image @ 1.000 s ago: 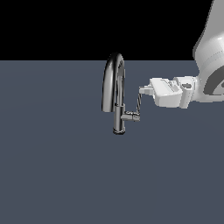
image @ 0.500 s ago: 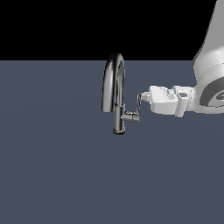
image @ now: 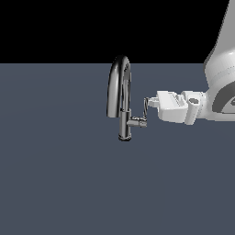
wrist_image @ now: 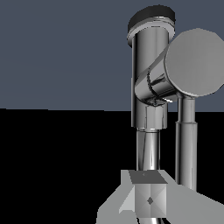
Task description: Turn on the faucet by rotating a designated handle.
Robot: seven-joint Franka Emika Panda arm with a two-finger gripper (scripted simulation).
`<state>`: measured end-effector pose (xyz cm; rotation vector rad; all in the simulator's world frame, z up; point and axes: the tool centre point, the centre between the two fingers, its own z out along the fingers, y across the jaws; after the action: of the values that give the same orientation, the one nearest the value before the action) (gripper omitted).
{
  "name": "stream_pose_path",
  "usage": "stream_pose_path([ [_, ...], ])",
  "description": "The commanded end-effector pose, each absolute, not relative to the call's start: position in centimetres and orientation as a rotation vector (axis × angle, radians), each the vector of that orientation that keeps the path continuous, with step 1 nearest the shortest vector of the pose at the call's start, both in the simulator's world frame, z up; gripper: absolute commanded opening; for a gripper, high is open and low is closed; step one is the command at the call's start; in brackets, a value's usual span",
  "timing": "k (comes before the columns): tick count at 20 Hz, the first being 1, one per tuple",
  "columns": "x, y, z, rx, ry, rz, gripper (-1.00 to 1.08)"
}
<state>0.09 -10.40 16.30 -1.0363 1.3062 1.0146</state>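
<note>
A shiny faucet point(image: 121, 98) stands in the middle of a flat dark grey floor point(image: 55, 183); its tall spout bends over like a hook and comes down on the exterior view's left; its straight body goes down to a ringed base on the floor.

The handle point(image: 145, 110) is a thin flat stick; it sits at the end of a short stub that pokes out of the body, low down, toward the exterior view's right; the stick points up from the stub.

The white robot arm point(image: 220, 87) comes in from the exterior view's right; it lies level, pointing at the faucet; the gripper point(image: 149, 103) is right at the top of the handle and looks like it touches it; I cannot tell if the jaws are open or closed, since the tips are too small to make out.

In the wrist view the faucet point(wrist_image: 148, 87) is very close and fills much of the picture; the round end of the stub point(wrist_image: 194, 61) faces the camera; a grey finger point(wrist_image: 148, 197) of the gripper sits in front of the chrome body.
</note>
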Motion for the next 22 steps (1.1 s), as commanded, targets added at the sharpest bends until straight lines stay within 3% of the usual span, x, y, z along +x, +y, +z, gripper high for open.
stream_pose_path([
  [1,-0.7,-10.2,16.4,-1.036,1.306,1.015,-1.0],
  [13,-4.2,-9.3,16.8,-1.036,1.305,1.015,-1.0],
  [22,-6.8,-8.9,14.5,-1.034,1.309,1.006,-1.0],
])
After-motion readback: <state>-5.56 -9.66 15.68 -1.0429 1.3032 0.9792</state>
